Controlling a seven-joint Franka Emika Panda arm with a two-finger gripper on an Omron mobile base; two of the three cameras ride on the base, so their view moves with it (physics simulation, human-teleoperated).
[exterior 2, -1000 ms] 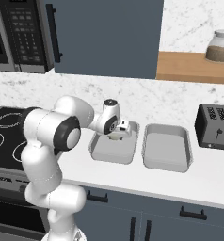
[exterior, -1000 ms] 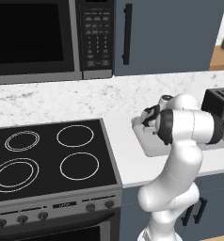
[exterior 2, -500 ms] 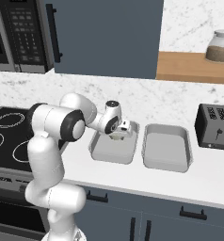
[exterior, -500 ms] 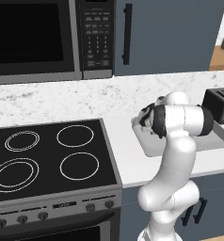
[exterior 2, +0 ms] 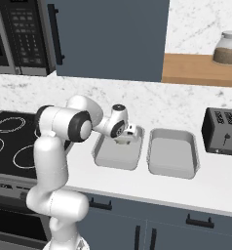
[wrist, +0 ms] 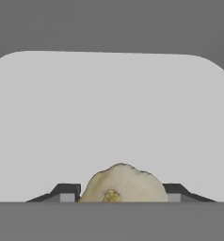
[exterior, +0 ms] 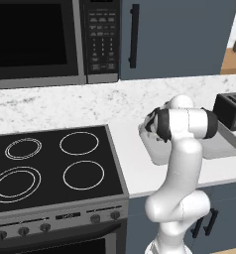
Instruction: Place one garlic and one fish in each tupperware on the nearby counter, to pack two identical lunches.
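Lumpy cream-beige garlic [wrist: 122, 184], yellowish base

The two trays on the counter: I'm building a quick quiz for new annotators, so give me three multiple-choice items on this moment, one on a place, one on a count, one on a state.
1. Where is the gripper?
A. Over the tupperware nearer the stove
B. Over the toaster
C. Over a stove burner

2. How many tupperware trays are on the counter?
A. One
B. Two
C. Three

3. What lies between the fingertips in the hand view?
A. Nothing
B. A brown fish
C. A cream-beige garlic

Answers:
1. A: the right base view shows the hand above the tray nearer the stove, away from the toaster.
2. B: that tray and a second one lie side by side.
3. C: the garlic sits between the tips, with the pale tray floor beyond it.
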